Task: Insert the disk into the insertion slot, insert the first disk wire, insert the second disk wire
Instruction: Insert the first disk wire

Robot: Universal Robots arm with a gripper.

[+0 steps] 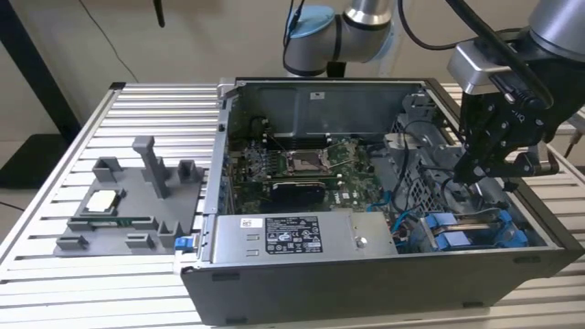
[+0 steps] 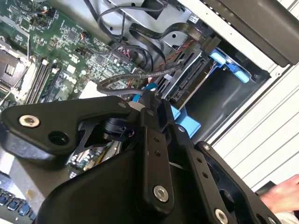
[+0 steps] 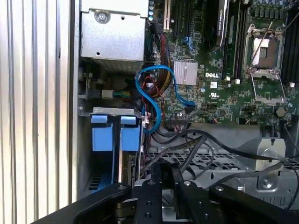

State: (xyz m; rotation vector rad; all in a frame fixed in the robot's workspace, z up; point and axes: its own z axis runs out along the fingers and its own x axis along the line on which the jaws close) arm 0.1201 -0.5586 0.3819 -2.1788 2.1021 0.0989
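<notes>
One gripper (image 3: 169, 172): you have it at the top of the open computer case (image 1: 366, 284), above the perforated drive cage (image 3: 201, 161) and just beside the drive bay. It is nearly closed, and most likely has hold of something.
Arm (image 1: 366, 20): in the exterior view it comes in from above, and its black wrist hangs over the case's side at the exterior view's right.
Disk (image 3: 128, 163): it stands on edge inside the insertion slot (image 3: 108, 111), with its blue carrier tab at the mouth of the bay. A second blue tab (image 3: 102, 136) sits just beside it over a dark compartment.
Slot position: in the exterior view you see the blue rails at the case's front corner on the exterior view's right, next to the power-supply box (image 1: 302, 236).
Blue data cable (image 3: 156, 91): it loops from the motherboard (image 3: 219, 88) towards the bay, and its far end is hidden from you.
Black cables (image 3: 205, 140): several arch across the cage near the gripper. You cannot tell whether any is plugged into the disk.
Processor socket (image 1: 305, 161): mid-board, well apart from the gripper.
Table (image 1: 137, 103): slatted aluminium. It bears the case and, at the exterior view's left, a grey fixture tray (image 1: 137, 219) with a processor chip (image 1: 101, 201) on it.
Hand (image 2: 282, 196): a person's, blurred, beside the table slats.
</notes>
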